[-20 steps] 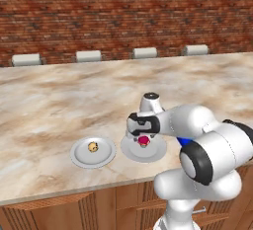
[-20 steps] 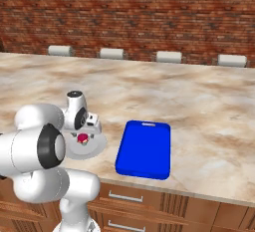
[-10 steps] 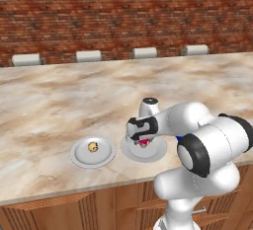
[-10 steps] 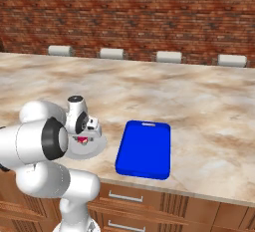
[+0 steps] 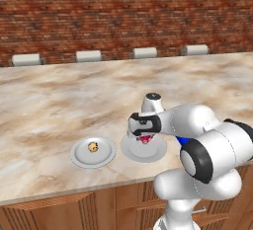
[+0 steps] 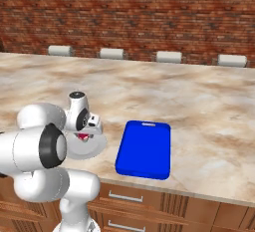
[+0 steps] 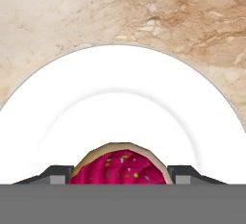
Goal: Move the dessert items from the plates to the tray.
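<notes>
My gripper (image 5: 144,135) is just above the right light-grey plate (image 5: 150,153), its fingertips (image 7: 58,176) closed on either side of the dark red cupcake (image 7: 120,166) with sprinkles. The cupcake (image 6: 83,137) is held just above that plate (image 6: 94,149), mostly covered by the hand. The tan-yellow speckled treat (image 5: 93,146) lies in the middle of the left plate (image 5: 79,156), well apart from the gripper. The bright blue tray (image 6: 144,149) lies bare on the counter to the right of the cupcake plate; a sliver of the tray (image 5: 183,140) peeks out behind my arm.
The marble counter (image 5: 59,100) stretches wide behind the plates, with its front edge just below them. Several pale chair backs (image 6: 112,53) line the far side before a brick wall. My own arm (image 5: 207,150) bulks over the counter's near right.
The hand has gripped the cupcake and is rising from the plate with it. Plates, the other treat and tray have stayed put.
</notes>
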You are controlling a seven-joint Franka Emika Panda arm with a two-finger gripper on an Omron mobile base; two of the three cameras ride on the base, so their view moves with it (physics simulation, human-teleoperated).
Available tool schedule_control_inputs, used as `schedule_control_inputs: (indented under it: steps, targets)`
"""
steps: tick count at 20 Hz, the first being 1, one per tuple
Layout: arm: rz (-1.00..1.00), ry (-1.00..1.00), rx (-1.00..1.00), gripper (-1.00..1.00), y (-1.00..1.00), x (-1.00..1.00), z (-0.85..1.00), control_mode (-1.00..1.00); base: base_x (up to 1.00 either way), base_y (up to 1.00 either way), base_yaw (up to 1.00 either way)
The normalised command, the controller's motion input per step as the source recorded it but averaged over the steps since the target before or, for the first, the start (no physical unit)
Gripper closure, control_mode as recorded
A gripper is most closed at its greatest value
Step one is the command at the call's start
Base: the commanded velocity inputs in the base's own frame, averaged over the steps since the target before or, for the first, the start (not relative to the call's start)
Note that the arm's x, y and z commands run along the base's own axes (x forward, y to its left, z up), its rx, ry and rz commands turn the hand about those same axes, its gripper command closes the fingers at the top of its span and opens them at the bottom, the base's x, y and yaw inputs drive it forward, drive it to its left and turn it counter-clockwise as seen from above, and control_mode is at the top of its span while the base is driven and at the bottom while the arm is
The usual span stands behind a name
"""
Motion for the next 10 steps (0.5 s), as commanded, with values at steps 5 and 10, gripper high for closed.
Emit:
schedule_control_inputs:
  steps: [5,10]
  targets:
    - [-0.14,0.0,0.0,1.0,-0.63,0.0,0.69,-1.0,0.0,0.0,0.0]
    - [-0.19,0.07,0.0,1.0,-0.99,0.0,0.33,-1.0,0.0,0.0,0.0]
